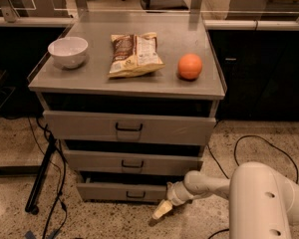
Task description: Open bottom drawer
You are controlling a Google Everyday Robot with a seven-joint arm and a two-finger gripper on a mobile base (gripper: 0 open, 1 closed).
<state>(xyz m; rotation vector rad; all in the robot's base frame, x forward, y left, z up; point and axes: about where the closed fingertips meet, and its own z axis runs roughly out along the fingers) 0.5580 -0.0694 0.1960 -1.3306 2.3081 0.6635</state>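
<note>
The bottom drawer is the lowest, narrowest grey front of three on the grey metal cabinet, with a small dark wire handle. It stands slightly out from the cabinet, with a dark gap above it. My gripper hangs low in front of the drawer's right end, just below and to the right of the handle, close to the floor. My white arm reaches in from the lower right.
The middle drawer and the top drawer sit above. On the cabinet top are a white bowl, a chip bag and an orange. Black cables and a stand leg lie at the left.
</note>
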